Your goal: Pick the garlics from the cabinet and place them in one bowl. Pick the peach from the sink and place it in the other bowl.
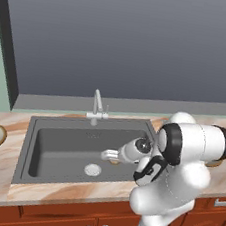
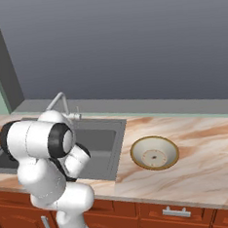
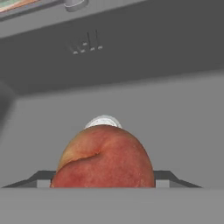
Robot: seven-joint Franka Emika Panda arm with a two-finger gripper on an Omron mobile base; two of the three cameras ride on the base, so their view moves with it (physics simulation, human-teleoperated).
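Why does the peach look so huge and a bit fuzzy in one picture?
In the hand view the peach sits right at the camera, so it looms large with soft, slightly blurred edges; in the left base view the sink is lit flat and even, no glare; the right base view shows the bowl crisply.

The sink (image 1: 45,141) lies open above, its floor bare around the drain (image 1: 93,170). At its far rim the faucet (image 1: 96,107) stands in the way, and the peach (image 3: 103,158) sits between the end effector (image 1: 110,155) fingers, blocking the drain in the hand view. The desk (image 2: 207,152) right of the sink is bare beyond a bowl (image 2: 154,152).
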